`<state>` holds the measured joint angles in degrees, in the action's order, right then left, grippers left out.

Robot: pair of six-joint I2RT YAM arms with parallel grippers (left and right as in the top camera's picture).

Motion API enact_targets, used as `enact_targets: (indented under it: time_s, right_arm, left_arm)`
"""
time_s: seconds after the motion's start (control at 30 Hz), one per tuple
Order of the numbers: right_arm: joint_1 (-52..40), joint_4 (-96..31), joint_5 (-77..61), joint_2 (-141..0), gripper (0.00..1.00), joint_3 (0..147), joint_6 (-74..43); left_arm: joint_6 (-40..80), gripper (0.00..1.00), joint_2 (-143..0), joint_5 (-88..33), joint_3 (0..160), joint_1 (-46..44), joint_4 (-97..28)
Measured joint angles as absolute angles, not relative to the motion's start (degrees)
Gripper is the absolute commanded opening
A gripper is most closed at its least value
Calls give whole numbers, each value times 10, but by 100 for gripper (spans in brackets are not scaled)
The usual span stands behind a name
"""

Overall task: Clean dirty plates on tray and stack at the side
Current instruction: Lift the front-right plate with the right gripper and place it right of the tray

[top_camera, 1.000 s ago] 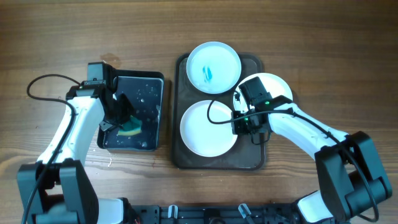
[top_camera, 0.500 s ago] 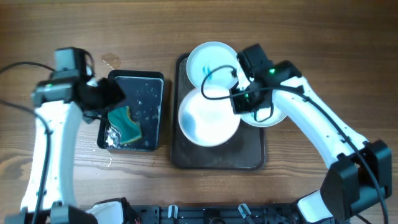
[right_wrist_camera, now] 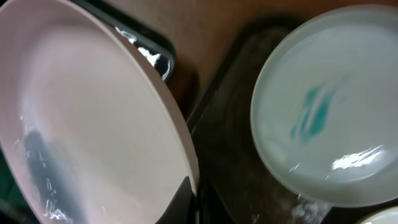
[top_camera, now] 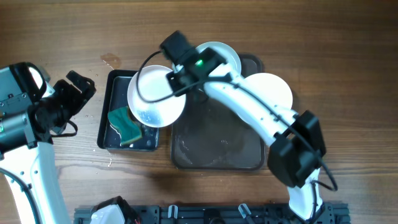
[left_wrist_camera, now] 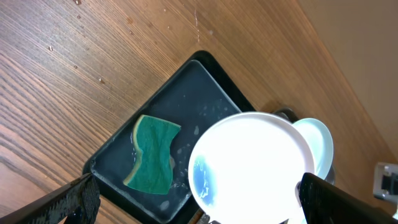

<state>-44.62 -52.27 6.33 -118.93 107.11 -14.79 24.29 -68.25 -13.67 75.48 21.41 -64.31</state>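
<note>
From above, your right hand [top_camera: 176, 79] pinches a round white plate [top_camera: 155, 98] over the small black tray [top_camera: 148, 138]. Your left hand [top_camera: 76, 98] is spread and empty. A plain white plate [top_camera: 273, 87] sits at the side.

Left wrist: the green sponge [left_wrist_camera: 152, 155] lies untouched.

Right wrist: a smeared white plate [right_wrist_camera: 329, 118] waits on the big dark brown tray [right_wrist_camera: 227, 149]. I think two plates need cleaning.

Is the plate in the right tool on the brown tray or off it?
Off it: the plate hangs mostly over the black tray, its rim overlapping the sponge.
</note>
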Motion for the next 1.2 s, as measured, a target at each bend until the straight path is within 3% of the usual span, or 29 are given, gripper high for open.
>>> enact_targets:
  time_s: [0.2, 0.4, 1.2]
  right_arm:
    - [-556, -473, 316, -1189, 4, 1078, -153]
    - [-617, -457, 476, -1188, 4, 1078, -153]
    - [-700, -423, 733, -1188, 4, 1078, -88]
  left_arm:
    - [243, 100, -683, -139, 755, 214, -643]
    - [243, 100, -683, -139, 755, 214, -643]
    - [243, 100, -683, -139, 755, 214, -643]
